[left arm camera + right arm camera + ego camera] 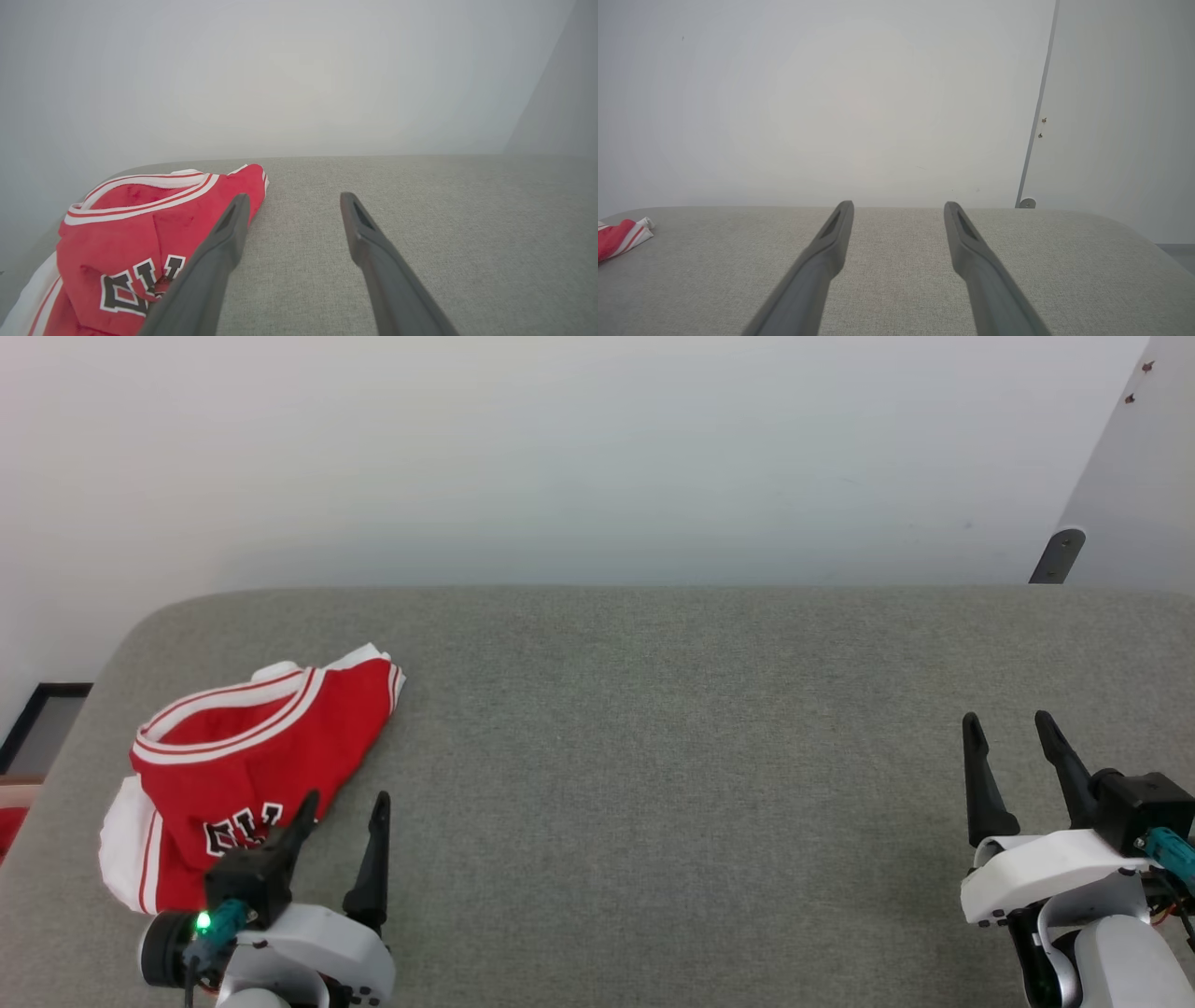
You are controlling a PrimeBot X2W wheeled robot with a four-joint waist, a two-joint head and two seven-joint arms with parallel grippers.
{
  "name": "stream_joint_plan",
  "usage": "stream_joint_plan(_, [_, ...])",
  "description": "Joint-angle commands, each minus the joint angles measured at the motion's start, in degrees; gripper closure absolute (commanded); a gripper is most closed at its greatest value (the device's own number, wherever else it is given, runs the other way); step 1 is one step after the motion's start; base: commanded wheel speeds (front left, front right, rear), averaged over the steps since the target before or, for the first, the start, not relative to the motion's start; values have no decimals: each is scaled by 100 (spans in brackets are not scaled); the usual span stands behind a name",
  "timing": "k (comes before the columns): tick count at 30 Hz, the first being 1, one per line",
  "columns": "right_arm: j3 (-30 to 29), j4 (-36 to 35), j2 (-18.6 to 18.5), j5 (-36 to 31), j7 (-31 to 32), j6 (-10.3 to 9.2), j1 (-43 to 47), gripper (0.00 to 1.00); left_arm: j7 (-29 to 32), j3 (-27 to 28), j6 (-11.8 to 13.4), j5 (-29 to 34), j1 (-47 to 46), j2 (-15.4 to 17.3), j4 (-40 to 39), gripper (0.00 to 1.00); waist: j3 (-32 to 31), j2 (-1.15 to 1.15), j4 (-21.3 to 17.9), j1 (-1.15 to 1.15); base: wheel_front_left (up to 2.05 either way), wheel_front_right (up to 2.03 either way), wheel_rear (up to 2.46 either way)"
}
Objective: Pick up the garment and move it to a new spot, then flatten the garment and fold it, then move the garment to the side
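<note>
At the table's left end: the red jersey (252,747) lies crumpled on the grey padded table (700,728). Its white-striped neckline faces up and its black-and-white lettering is turned toward the robot. A white sleeve spills toward the table's left edge.
Long axis: slantwise, from the white sleeve at the table's near-left side to a red-and-white tip that points toward the table's far edge and middle.
Nearer arm: the left gripper (345,798), at the table's near-left side. The jersey lies ahead of it and a little to its left, so the gap between the fingers opens mostly onto bare table beside the cloth's right edge.
Left fingers: spread wide, holding nothing. The left-hand finger (210,261) crosses the lettering in the head and left wrist views. It appears to hover over the cloth, though contact cannot be ruled out from these angles.
Farther arm: the right gripper (1007,717), at the table's near-right side and well apart from the jersey. Only a sliver of the cloth shows at the far left of the right wrist view.
Right fingers: also spread wide and empty, over bare table.
Coming move: likely one for the left arm, shifting left and forward along the table to bring cloth between the fingers before they close.
Stage: pick-up not yet begun.
</note>
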Motion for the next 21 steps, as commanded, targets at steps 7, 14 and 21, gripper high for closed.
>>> stream_joint_plan(7, [13, -29, 16, 92, -35, 4, 56, 0, -15, 33, -51, -29, -67, -51, 78, 0, -20, 0, 88, 0, 0, 0, 0])
stream_joint_plan(14, [431, -25, 42, 323, -48, 4, 207, 0, -15, 115, -7, -51, 124, -135, 64, 0, -37, 0, 538, 0, 0, 0, 0])
stream_joint_plan(21, [799, 8, 85, 480, -66, 4, 279, 0, -15, 183, 77, -42, 305, -167, 23, 0, -92, 0, 1398, 0, 0, 0, 0])
